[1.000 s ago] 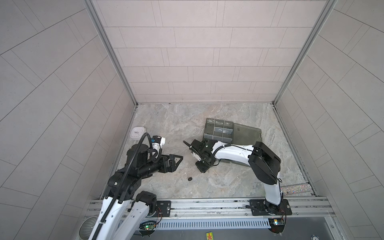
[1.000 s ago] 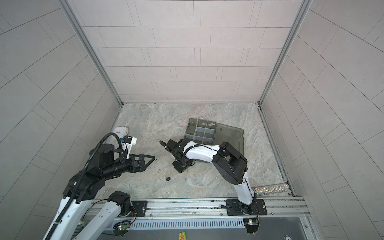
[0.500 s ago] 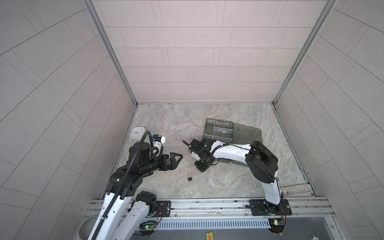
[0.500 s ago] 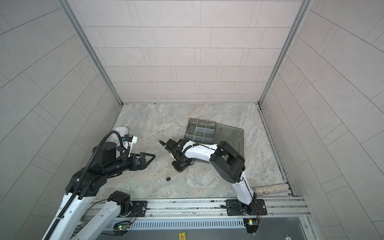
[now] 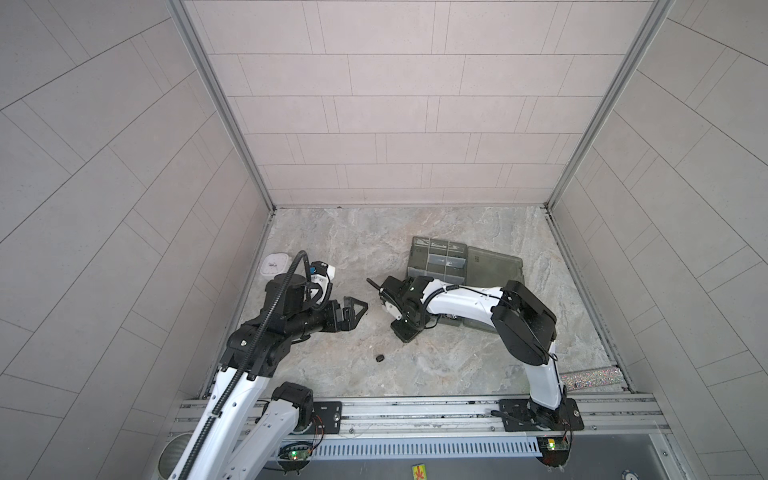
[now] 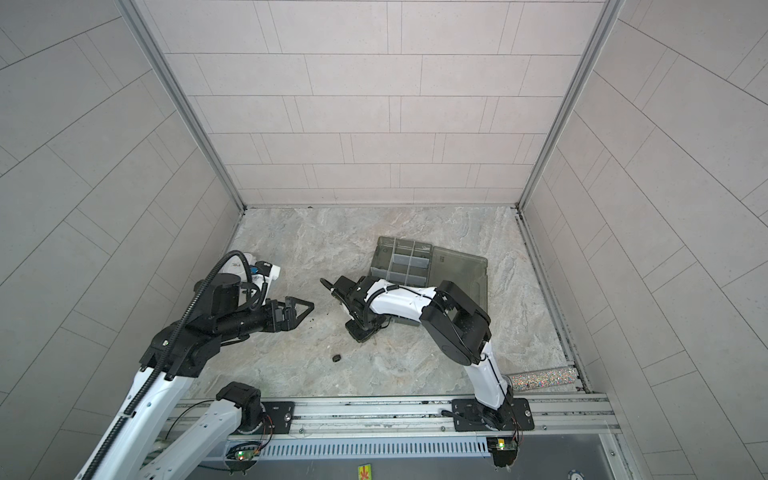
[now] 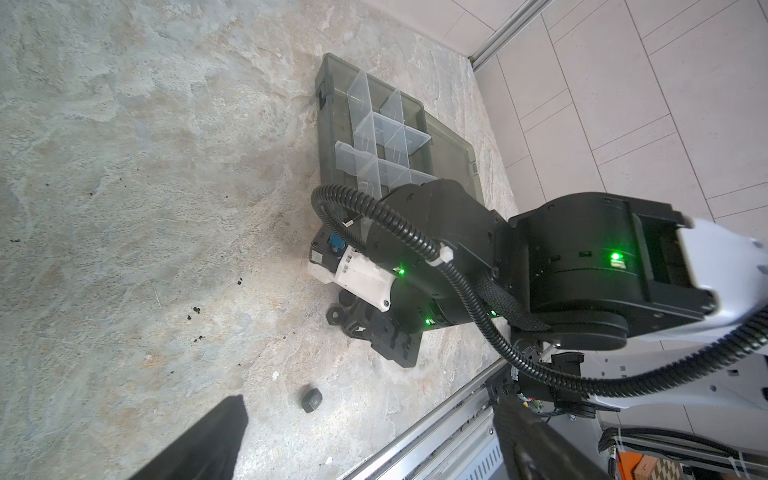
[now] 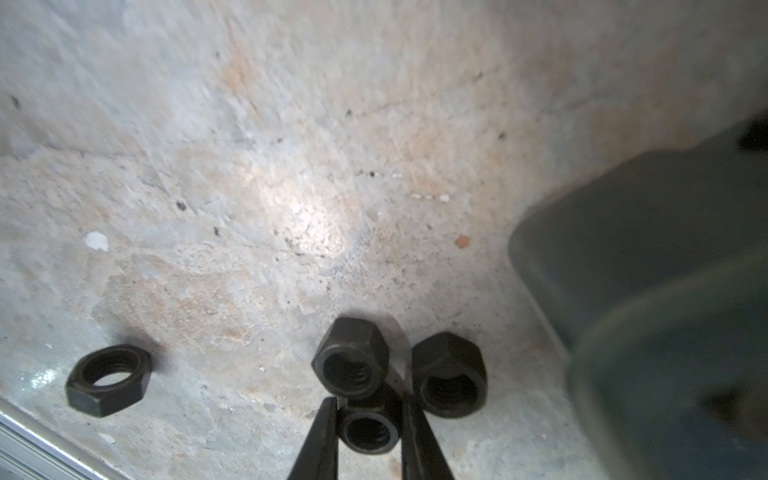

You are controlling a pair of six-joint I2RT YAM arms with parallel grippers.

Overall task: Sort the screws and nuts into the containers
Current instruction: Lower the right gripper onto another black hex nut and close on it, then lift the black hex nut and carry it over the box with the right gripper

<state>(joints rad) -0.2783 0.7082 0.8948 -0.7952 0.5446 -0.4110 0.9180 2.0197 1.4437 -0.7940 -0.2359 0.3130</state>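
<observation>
Left claw (image 5: 358,312) is hanging wide open over the left side of the table (image 5: 332,241), gripping nothing. My read: it's standing clear so the arms aren't clashing, and it's pointing roughly toward the loose piece.

Loose hex piece (image 5: 379,357) is lying alone at mid-table, toward the front edge. One of those. Nut or screw head, can't tell.

Right claw (image 8: 368,405) is reaching low at mid-table, just off the box's front left corner. Its fingers (image 8: 320,440) are flanking one nut (image 8: 368,432) on both sides and seemingly touching it, so I'm calling it gripped. Coming in low and steep is letting the thin tips slip in beside the neighbours.

I'm counting four nuts in the right wrist view:
- one thin nut (image 8: 108,380), lying flat and apart
- two tall nuts (image 8: 351,359), bunched just beyond the fingertips
- the gripped one

Screws: none I'm recognising.

One box (image 5: 412,257) is sitting right of centre, toward the back edge. Its lid (image 5: 494,266) is lying flat open on the right, so the compartments are reachable from above. It's close to the right arm, so the carry is looking short. Compartment contents: can't make out.
</observation>
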